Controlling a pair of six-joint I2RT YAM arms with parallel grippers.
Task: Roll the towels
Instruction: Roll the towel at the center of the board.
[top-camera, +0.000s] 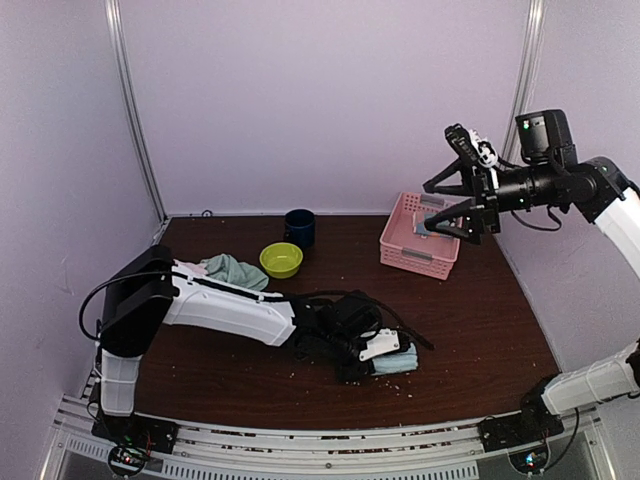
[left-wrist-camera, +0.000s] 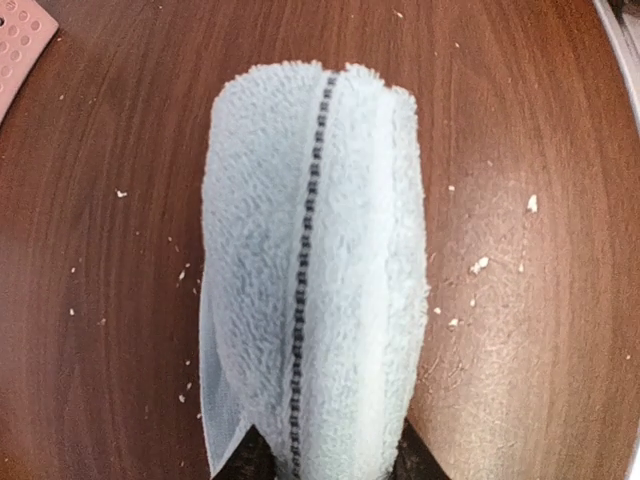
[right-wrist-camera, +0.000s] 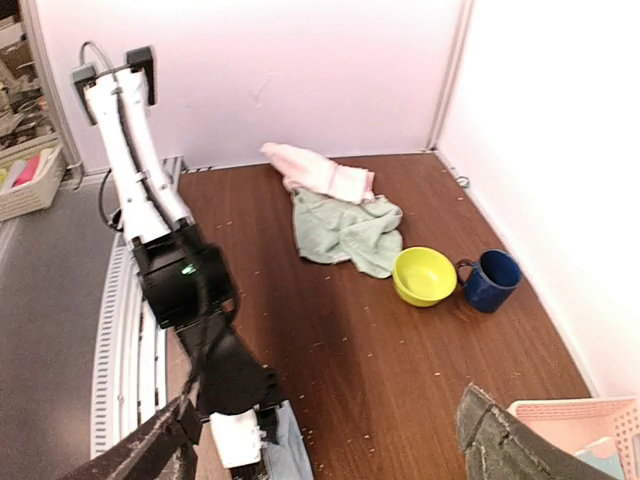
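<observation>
Progress: partway, by my assessment, with more left than done.

Left gripper (left-wrist-camera: 330, 462): jaws about half closed, one dark finger against each flank of the pale blue towel (left-wrist-camera: 315, 250) at its near end. The towel lies on the table (left-wrist-camera: 540, 120) as a compact roll reaching straight ahead of the fingers, its stitched hem running along the top. This roll looks formed; it has not been set down free of the grip.

Right gripper (top-camera: 440, 205): jaws spread wide, nothing between them, raised well above the table. Below and off to one side of it is the pink basket (top-camera: 408, 258). A pale blue shape shows inside the basket (right-wrist-camera: 600, 462) at the edge of the right wrist view. It may be a finished roll, but too little is visible to confirm it.

Outstanding: the mint green towel (right-wrist-camera: 345, 230) and the pink towel (right-wrist-camera: 320, 170) lie crumpled and touching, far ahead of the right gripper and well behind the left one, beside its upper arm. Neither is flattened or rolled. A lime-green bowl (right-wrist-camera: 425, 275) and a blue mug (right-wrist-camera: 490, 280) stand just beside the green towel.

The patterned towel is not identifiable in any view.
</observation>
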